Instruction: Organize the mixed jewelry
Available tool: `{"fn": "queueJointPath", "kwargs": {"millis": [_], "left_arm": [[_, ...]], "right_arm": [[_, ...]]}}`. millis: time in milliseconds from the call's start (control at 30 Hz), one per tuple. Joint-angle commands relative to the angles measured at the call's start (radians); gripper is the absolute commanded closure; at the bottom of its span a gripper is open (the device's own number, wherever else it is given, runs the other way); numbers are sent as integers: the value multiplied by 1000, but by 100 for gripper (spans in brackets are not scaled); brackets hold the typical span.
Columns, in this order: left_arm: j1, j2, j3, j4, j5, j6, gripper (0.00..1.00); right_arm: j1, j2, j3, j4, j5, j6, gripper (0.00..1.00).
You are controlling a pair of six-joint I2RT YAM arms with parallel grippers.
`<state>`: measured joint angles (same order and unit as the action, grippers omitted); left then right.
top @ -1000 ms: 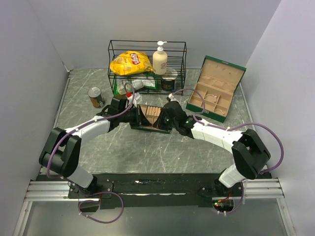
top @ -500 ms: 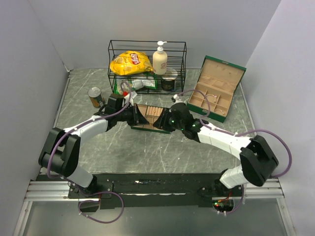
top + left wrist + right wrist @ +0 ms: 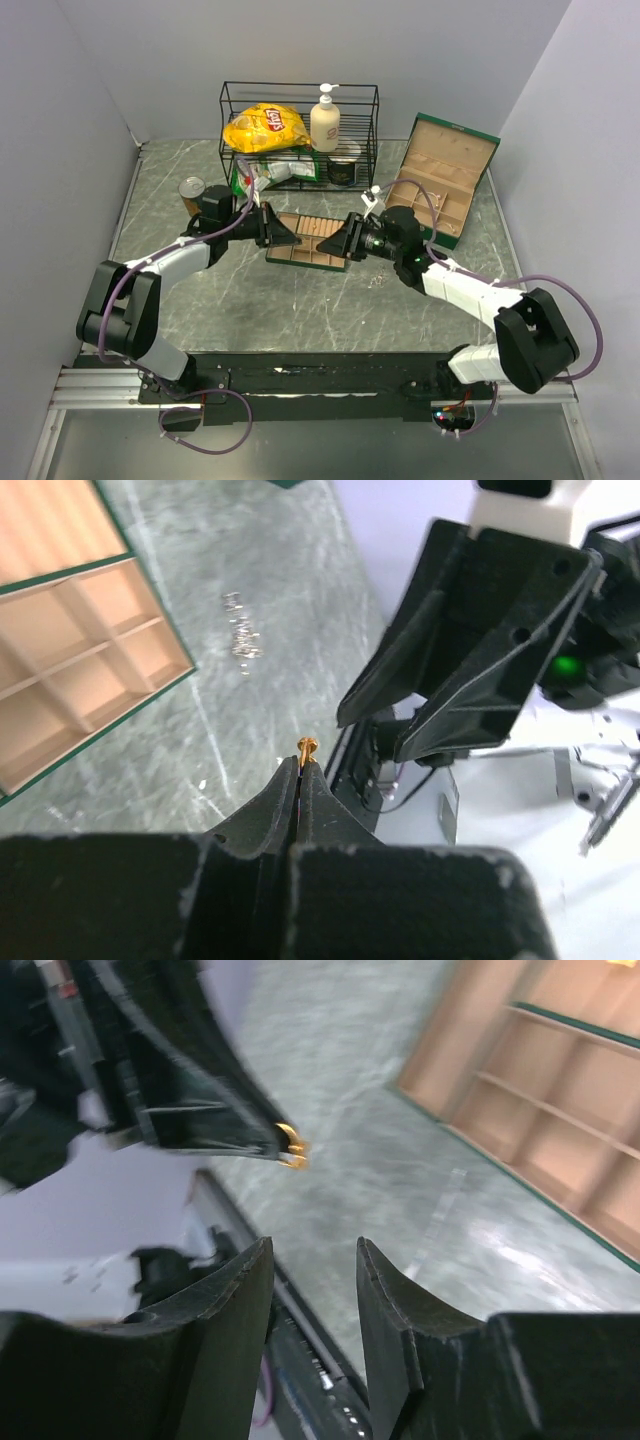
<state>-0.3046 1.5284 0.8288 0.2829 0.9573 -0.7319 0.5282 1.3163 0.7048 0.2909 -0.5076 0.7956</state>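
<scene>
My left gripper (image 3: 292,238) is shut on a small gold jewelry piece (image 3: 306,747), which sticks out of the fingertips (image 3: 302,762). It hovers over the left end of a flat green-edged divided tray (image 3: 318,228) with tan compartments, which also shows in the left wrist view (image 3: 70,660). My right gripper (image 3: 338,243) is open and empty and faces the left one from the tray's right side. In the right wrist view its jaws (image 3: 312,1245) stand apart, and the gold piece (image 3: 292,1147) shows ahead of them. A small silver chain (image 3: 242,640) lies on the table beside the tray.
An open green jewelry box (image 3: 440,180) with tan compartments stands at the back right. A black wire rack (image 3: 298,135) at the back holds a yellow chip bag (image 3: 265,127), a lotion pump bottle (image 3: 325,120) and small packets. A tin can (image 3: 192,190) stands at the left.
Both arms have risen a little, uncovering more of the tray. The left gripper stays shut.
</scene>
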Motion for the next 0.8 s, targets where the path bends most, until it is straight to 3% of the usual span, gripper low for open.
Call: {"fn": "queueJointPath", "kwargs": {"millis": [0,200,767], "left_arm": [[-2,-43,-2,133,119,-26,99],[-5,-51,-14,176,133,-57,99],[-51,-50,21,124,78,-29,99]], "right_arm": [[0,34,-1,229,-126,57,54],[1,89,-11,370,-149,134,54],[21,135,18,333,-128,128,58]]}}
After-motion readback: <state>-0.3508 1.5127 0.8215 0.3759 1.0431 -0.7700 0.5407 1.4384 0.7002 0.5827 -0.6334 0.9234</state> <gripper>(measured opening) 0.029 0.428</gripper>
